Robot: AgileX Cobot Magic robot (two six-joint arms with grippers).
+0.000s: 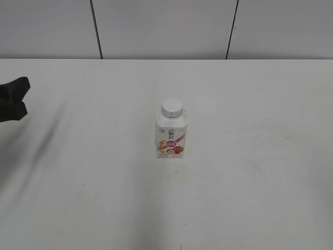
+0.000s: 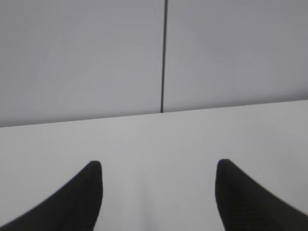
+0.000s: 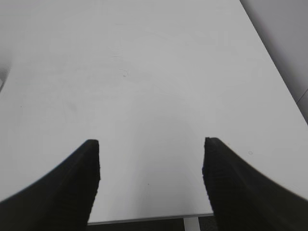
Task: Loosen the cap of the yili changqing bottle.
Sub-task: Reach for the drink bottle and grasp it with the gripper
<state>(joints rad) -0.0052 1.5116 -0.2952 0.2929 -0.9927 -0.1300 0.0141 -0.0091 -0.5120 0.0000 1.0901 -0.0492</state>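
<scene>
The yili changqing bottle (image 1: 171,135), small, white, with a pink and red strawberry label, stands upright in the middle of the white table (image 1: 250,172). Its round white cap (image 1: 171,108) sits on the neck. My left gripper (image 1: 15,99) shows at the far left edge of the exterior view, well away from the bottle. In the left wrist view the left gripper (image 2: 159,168) is open and empty, with only table and wall ahead. My right gripper (image 3: 151,144) is open and empty over bare table; it is out of the exterior view. Neither wrist view shows the bottle.
A grey panelled wall (image 1: 166,26) runs behind the table's far edge. The right wrist view shows the table's near edge (image 3: 144,219) and its right edge (image 3: 274,62).
</scene>
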